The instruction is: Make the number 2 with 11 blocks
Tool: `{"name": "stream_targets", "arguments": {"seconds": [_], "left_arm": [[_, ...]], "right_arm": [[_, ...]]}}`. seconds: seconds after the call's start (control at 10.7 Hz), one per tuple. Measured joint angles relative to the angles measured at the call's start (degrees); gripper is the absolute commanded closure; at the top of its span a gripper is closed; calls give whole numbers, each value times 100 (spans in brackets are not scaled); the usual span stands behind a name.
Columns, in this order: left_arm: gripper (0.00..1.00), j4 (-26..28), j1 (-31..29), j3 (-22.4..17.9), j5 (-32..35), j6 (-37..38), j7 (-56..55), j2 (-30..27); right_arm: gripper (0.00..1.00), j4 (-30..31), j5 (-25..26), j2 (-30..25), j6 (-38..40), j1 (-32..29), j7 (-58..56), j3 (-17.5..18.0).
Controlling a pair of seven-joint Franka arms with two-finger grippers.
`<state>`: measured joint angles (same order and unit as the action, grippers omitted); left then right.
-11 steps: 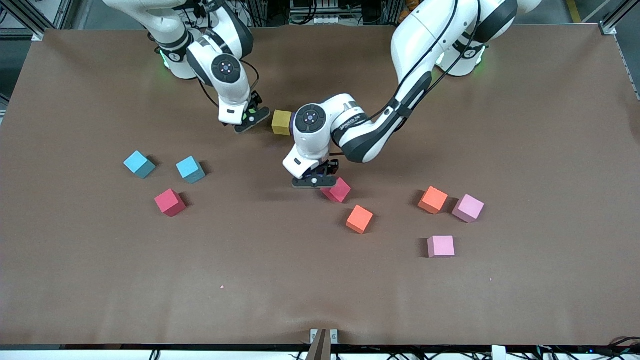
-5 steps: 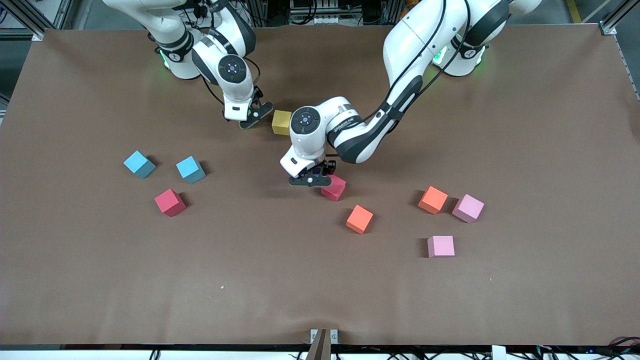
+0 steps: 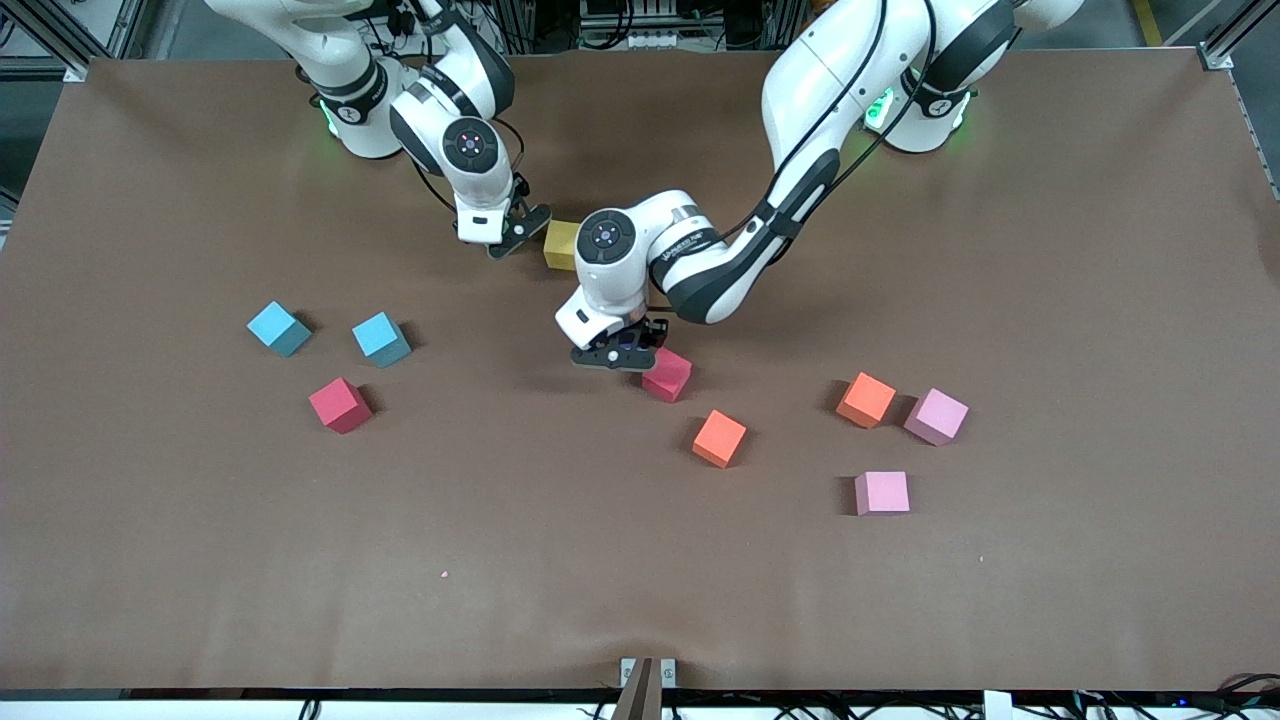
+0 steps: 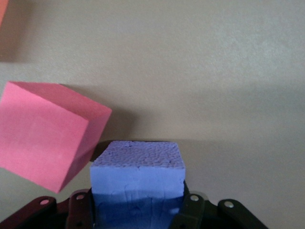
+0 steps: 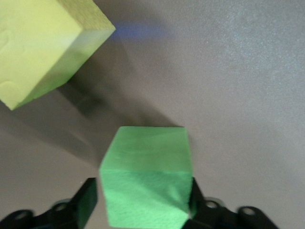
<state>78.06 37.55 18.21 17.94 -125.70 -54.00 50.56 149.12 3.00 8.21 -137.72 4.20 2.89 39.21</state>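
Now | left end effector [image 4: 138, 210] grips purple block [image 4: 137, 176] | no legible labels

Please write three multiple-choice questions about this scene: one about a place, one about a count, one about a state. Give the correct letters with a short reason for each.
1. Where does the yellow block lie?
A. beside the two light blue blocks
B. between the two grippers, farther from the front camera than the red block by the left gripper
C. on the pink block

2. How many orange blocks lie on the table?
A. one
B. two
C. four

3. What is between the left gripper's fingers?
A. a purple block
B. nothing
C. a yellow block

Answers:
1 B: in the front view it sits near the right gripper, higher than the red block.
2 B: one orange block and another orange block show.
3 A: the left wrist view shows the purple cube clamped between the fingers.
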Motion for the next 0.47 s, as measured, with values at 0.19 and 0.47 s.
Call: {"name": "stream_targets", "arguments": {"seconds": [0.19,0.47], "left_arm": [[90,0,21,0,0,-12,0,21],[90,6,53,2,0,-26,0,77]], "right_arm": [[79,-16,106,-14,20,-2,0,4],[83,-139,178,-49,204,-117,-18,-39]]}}
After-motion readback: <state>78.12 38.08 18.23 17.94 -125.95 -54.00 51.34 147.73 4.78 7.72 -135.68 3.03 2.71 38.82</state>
